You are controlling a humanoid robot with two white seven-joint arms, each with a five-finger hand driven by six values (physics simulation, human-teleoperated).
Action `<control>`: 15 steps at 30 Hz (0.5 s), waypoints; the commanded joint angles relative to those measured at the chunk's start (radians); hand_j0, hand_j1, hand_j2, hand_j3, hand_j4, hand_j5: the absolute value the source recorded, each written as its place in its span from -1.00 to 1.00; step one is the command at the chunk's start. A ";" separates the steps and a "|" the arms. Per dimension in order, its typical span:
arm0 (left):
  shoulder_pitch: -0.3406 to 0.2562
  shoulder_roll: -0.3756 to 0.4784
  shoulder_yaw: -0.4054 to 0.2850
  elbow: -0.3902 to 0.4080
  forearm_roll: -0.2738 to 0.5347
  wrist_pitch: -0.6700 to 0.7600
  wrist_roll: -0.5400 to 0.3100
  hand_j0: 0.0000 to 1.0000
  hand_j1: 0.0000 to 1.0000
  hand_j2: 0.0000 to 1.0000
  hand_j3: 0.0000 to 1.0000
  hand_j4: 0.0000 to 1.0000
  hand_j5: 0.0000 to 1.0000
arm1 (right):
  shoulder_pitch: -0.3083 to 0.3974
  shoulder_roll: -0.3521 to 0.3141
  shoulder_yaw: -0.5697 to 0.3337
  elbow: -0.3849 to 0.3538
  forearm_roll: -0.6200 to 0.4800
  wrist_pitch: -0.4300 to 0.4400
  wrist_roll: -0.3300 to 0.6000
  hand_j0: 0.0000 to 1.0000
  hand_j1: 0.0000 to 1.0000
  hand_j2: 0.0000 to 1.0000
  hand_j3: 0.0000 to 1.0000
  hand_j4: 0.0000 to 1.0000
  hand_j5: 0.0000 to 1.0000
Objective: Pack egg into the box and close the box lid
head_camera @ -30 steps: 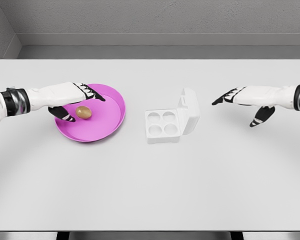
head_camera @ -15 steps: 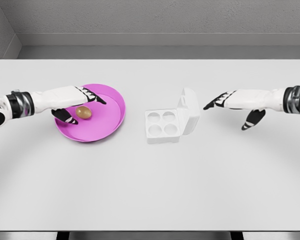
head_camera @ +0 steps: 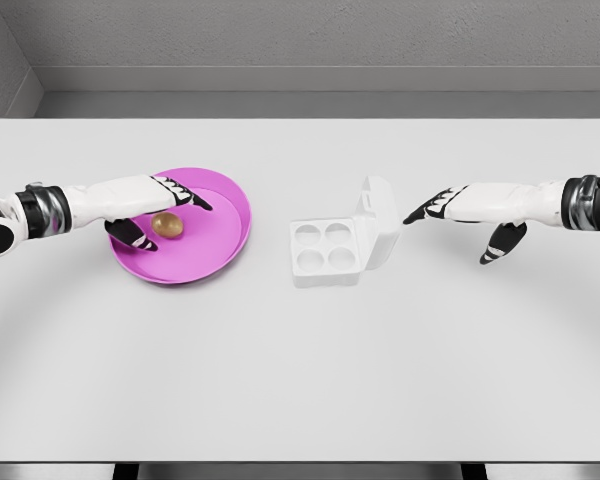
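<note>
A brown egg (head_camera: 166, 225) lies in a pink plate (head_camera: 215, 255) left of the table's middle. My left hand (head_camera: 152, 215) hovers over it, fingers (head_camera: 185, 194) above and thumb (head_camera: 128, 236) beside the egg, open and not closed on it. A white egg box (head_camera: 329, 253) with four empty cups sits at the centre, its lid (head_camera: 378, 222) standing up on the right side. My right hand (head_camera: 460, 220) is open, its fingertips (head_camera: 415, 216) close to the lid's right face but apart from it.
The grey table (head_camera: 300, 380) spreads wide in front of the plate and box. A grey wall runs along the back edge. Nothing else stands on the table.
My right hand has moved left toward the box lid. My left hand has settled slightly lower around the egg; the egg and box have not moved.
</note>
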 commanded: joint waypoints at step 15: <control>-0.009 0.002 0.001 0.016 0.008 0.003 -0.003 0.57 0.57 0.57 0.57 0.57 0.57 | -0.002 -0.002 -0.005 -0.008 -0.005 0.002 0.000 1.00 1.00 1.00 1.00 1.00 1.00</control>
